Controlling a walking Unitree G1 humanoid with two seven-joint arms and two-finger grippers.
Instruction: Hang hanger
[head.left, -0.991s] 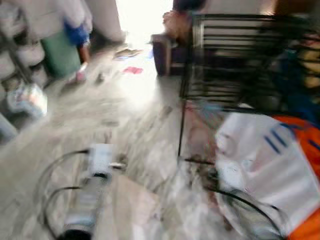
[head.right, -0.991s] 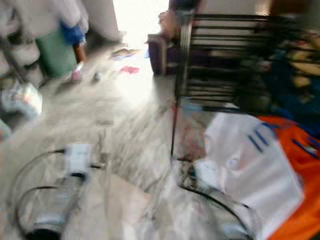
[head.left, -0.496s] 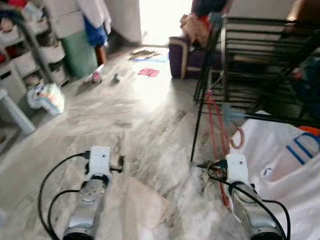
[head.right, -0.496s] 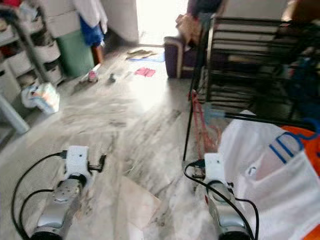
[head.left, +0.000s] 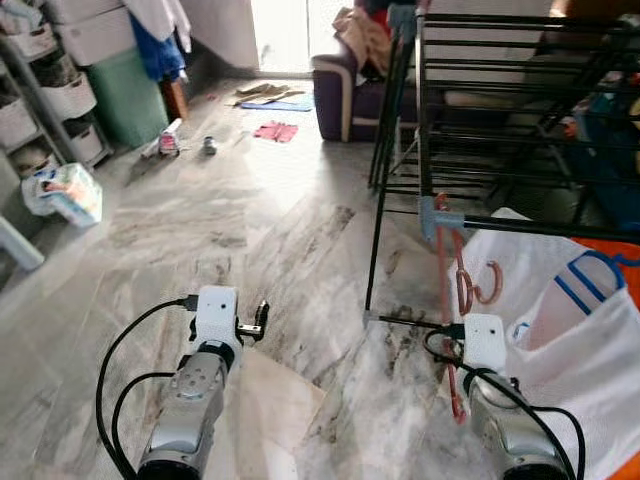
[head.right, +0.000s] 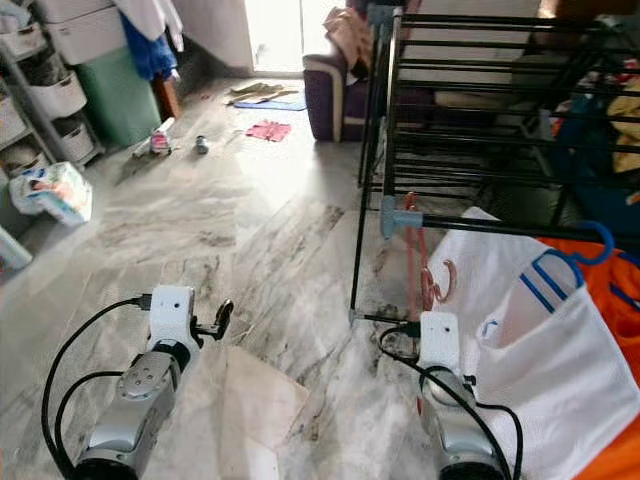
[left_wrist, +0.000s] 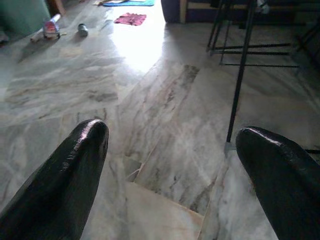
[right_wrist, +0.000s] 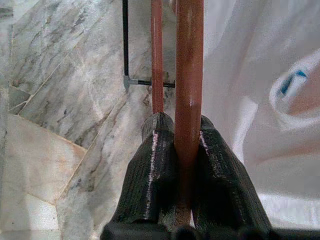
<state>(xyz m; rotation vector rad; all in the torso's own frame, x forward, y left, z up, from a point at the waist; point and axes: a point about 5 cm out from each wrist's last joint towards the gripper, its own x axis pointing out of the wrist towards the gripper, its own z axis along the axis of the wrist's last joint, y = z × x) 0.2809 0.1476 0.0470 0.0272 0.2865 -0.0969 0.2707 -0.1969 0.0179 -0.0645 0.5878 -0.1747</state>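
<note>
Where marble floor spreads (veined grey), drying rack stands.

no legible text or labels

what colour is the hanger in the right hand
Reddish-brown plastic hanger, clamped in the right hand; clearest in the right wrist view.

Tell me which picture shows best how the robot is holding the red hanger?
The right wrist view: the right gripper pinches the red hanger between its black fingers. Both eye views show the hanger's hook and bars by the drying rack, but not the pinch.
</note>
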